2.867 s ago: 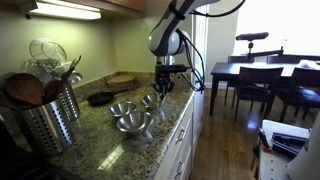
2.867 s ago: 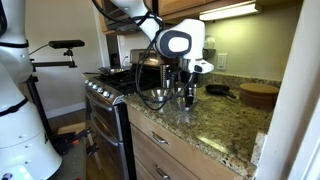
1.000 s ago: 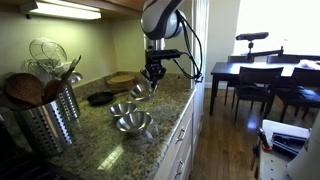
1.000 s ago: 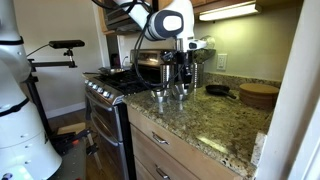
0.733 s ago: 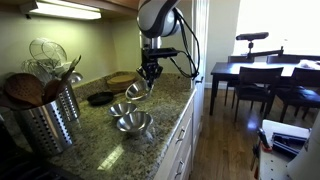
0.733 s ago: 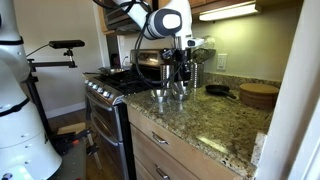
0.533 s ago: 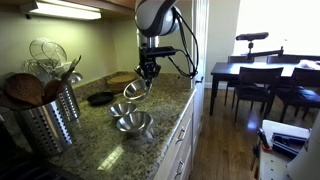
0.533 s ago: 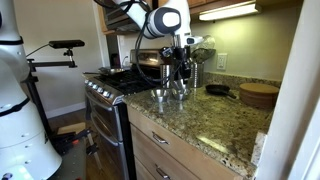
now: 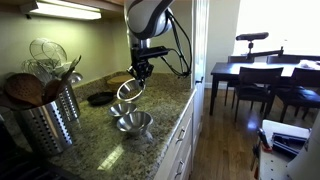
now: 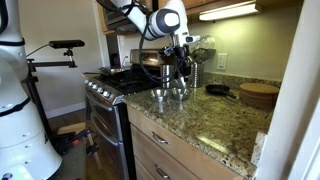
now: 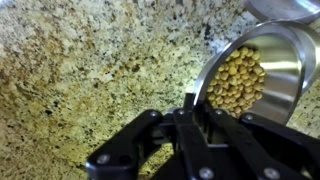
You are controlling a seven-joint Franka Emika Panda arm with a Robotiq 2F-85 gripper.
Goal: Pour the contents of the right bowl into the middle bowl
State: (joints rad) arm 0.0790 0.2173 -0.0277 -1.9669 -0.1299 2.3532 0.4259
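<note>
Gripper [image 11: 197, 108], closed tight, pinches rim of tilted bowl [image 11: 285, 62], held above middle bowl [image 9: 120, 108] so its beans [image 11: 237, 82] can slide in.

place: home kitchen | lower left: granite countertop [image 9: 92, 132], utensil crock [image 9: 50, 118] | right: dining table [image 9: 252, 70] | centre-right: cabinet drawers [image 10: 165, 152]

Arm [image 9: 148, 18] raised, wrist tilted, fingers [image 11: 192, 118] clamped tight.
</note>
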